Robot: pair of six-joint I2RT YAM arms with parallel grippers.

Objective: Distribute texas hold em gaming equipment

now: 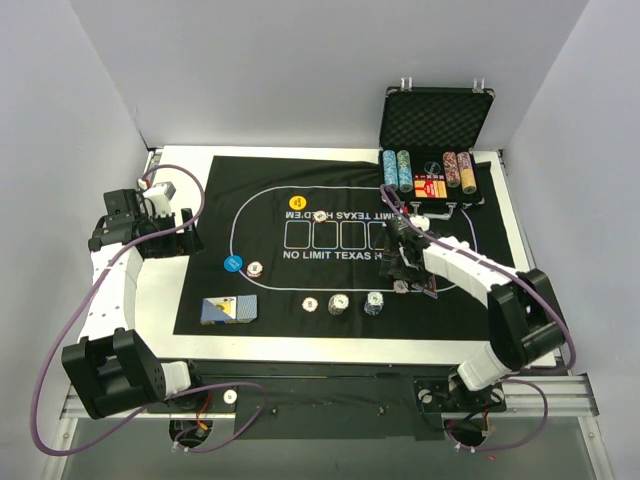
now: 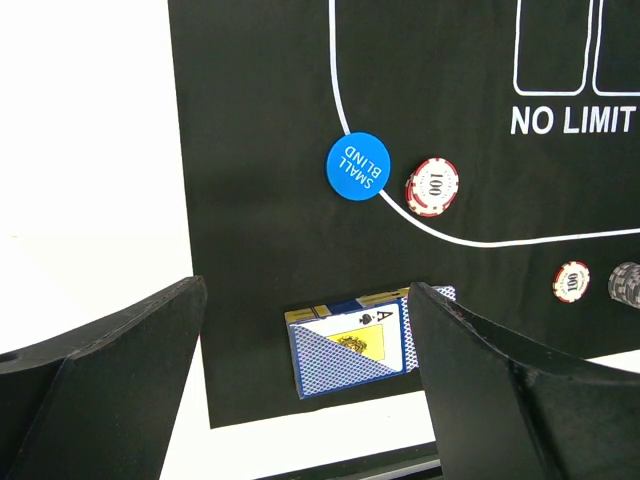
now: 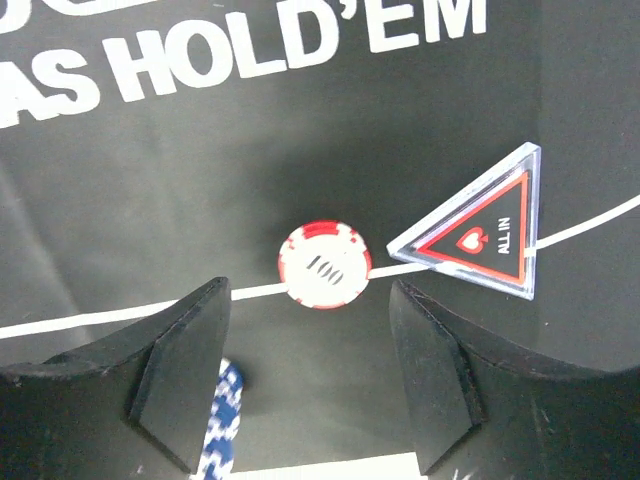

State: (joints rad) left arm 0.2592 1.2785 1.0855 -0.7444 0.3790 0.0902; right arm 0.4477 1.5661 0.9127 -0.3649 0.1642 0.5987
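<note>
Right jaws seen spread, nothing pinched; red-striped chip [image 3: 324, 265] lying just ahead, between them, untouched; left jaws spread wide, empty.

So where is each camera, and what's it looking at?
Top camera: high behind the bases, facing down at the black felt mat; left arm and right arm show.
Left wrist: rides that arm, faces the round blue disc and blue-backed cards; open left gripper shows.
Right wrist: faces a red-and-white striped chip; open right gripper shows.
Shared: top and left wrist see the disc.
</note>
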